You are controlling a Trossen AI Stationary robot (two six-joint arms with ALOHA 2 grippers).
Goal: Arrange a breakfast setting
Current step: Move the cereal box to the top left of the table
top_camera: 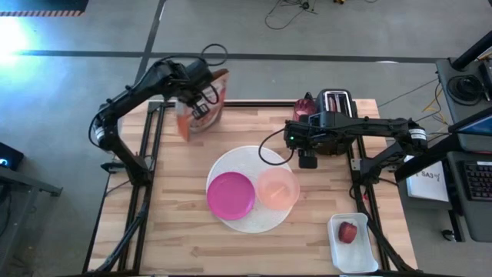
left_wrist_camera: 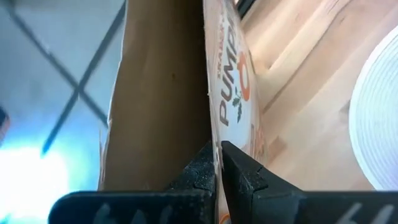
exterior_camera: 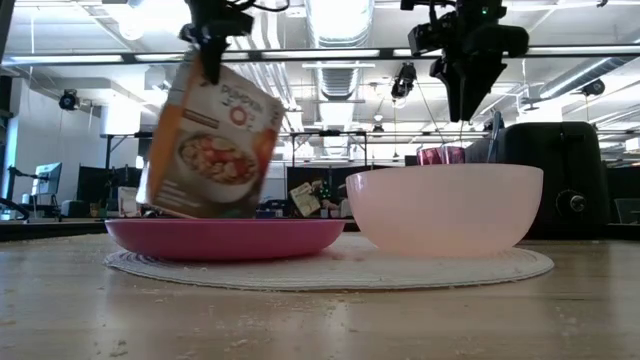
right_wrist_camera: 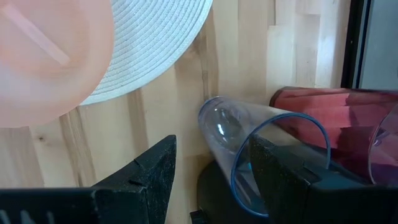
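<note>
The left gripper pinches the cereal box aloft at ten o'clock; the right gripper hangs open just beyond the bowl; a thin pinch could let the box swing and spill.

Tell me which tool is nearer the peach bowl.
Right. The right tool hangs just beyond the peach bowl, open; the left tool is far off at the table's back-left, gripping the cereal bag.

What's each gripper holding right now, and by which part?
Left gripper is shut on the top edge of the orange printed cereal bag, lifted off the table. Right gripper is open and holds nothing, just beyond the translucent peach bowl.
</note>
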